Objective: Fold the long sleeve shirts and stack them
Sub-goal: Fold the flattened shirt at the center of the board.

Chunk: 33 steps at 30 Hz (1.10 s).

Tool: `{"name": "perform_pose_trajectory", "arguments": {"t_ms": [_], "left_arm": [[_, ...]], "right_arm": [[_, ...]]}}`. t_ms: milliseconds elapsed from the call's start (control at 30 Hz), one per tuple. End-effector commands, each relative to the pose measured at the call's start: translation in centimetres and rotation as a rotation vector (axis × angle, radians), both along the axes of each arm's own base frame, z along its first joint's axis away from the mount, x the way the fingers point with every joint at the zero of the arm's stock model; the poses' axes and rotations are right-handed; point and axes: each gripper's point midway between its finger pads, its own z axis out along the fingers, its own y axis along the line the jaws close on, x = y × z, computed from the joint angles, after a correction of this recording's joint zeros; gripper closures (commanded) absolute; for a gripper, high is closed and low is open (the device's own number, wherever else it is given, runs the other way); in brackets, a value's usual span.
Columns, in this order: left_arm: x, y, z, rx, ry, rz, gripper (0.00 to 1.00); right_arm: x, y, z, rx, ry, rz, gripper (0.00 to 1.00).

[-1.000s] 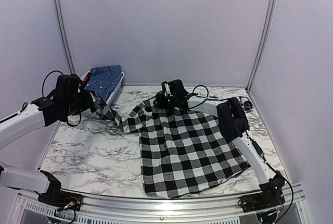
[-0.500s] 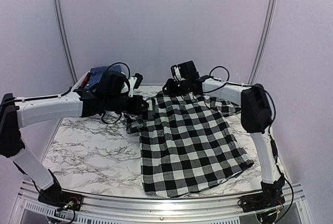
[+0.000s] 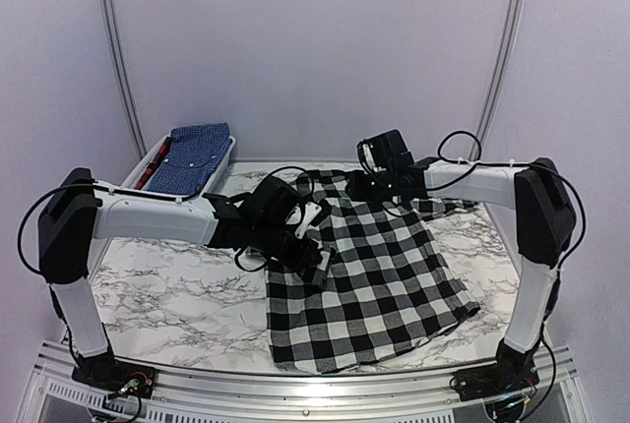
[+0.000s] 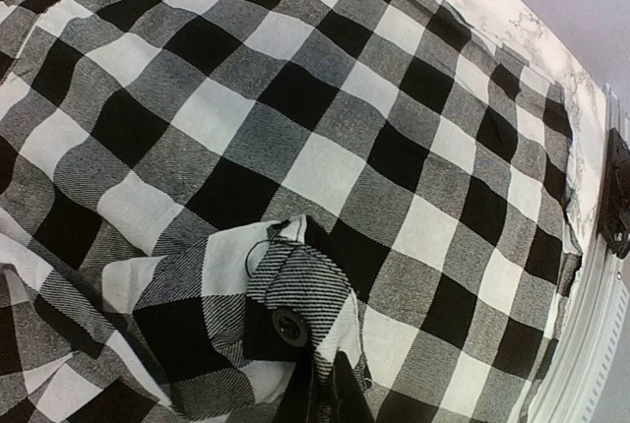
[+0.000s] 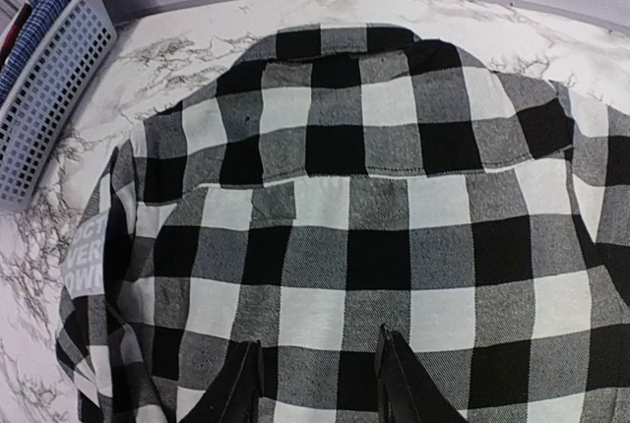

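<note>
With the left pincer [image 4: 320, 403] closed tight on the buttoned cuff of the black-and-white checked shirt [image 3: 364, 275], carry the sleeve toward the middle of the body panel and lay it flat, not bunched. Looks, judging from the left wrist view, like a sleeve fold under way. Lower before letting go, to land the cuff square on the checks and avoid a flop back. Leave the right pincer [image 5: 320, 384] partly open, nothing between the fingers, low over the cloth just under the collar, upper middle of the overhead frame. Press down there against any drag. Mind the loose folds beside the cuff, lower left of the left wrist frame: soft weave, likely to crease under itself. Smooth outward after release.

Spread across centre and lower right of the overhead frame, collar toward the top, on a white marble-patterned tabletop [image 3: 167, 290]. Upper left: white slotted basket [image 3: 226, 162], blue printed shirt [image 3: 197, 146] lying in it, well apart from the checked one. Plain pale walls [image 3: 315, 49] behind and at both sides. Metal rail [image 3: 246, 384] along the bottom edge.
</note>
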Motion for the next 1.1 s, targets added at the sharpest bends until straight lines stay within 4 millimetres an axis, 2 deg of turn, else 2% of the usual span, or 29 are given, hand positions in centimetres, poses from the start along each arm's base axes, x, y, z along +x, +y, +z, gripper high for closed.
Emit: {"name": "perform_pose_trajectory", "arguments": {"t_ms": [0,233,333,400,467,567,667,800,967,1067], "left_arm": [[0.7,0.6,1.4,0.005,-0.051,0.008,0.98],[0.9,0.7,2.0,-0.005,-0.062,0.016,0.99],[1.7,0.8,2.9,-0.015,-0.084,0.043,1.00],[3.5,1.6,4.2,-0.022,-0.121,0.113,1.00],[6.1,3.2,6.3,-0.041,-0.168,0.208,1.00],[9.8,6.5,9.3,-0.037,-0.248,0.372,1.00],[12.3,10.2,12.1,-0.039,-0.303,0.531,1.00],[14.3,15.6,15.0,-0.052,-0.342,0.736,1.00],[15.5,20.9,18.4,-0.051,-0.397,0.893,1.00],[15.8,22.8,19.3,-0.049,-0.406,0.939,1.00]], "right_arm": [[-0.1,-0.2,1.2,-0.039,-0.046,0.003,0.64],[-0.1,0.2,0.8,-0.048,-0.046,0.007,0.64],[0.1,0.1,0.6,-0.049,-0.047,0.003,0.64],[0.1,0.1,0.7,-0.055,-0.048,0.000,0.64],[0.2,-0.1,1.0,-0.062,-0.055,-0.006,0.64],[-0.2,0.0,1.4,-0.068,-0.067,0.002,0.64],[-2.1,1.9,1.5,-0.108,-0.088,0.053,0.64],[-5.6,4.9,0.1,-0.183,-0.075,0.138,0.64],[-11.7,9.5,-1.6,-0.192,-0.021,0.243,0.64],[-15.7,12.2,-2.7,-0.219,0.026,0.286,0.64]]}}
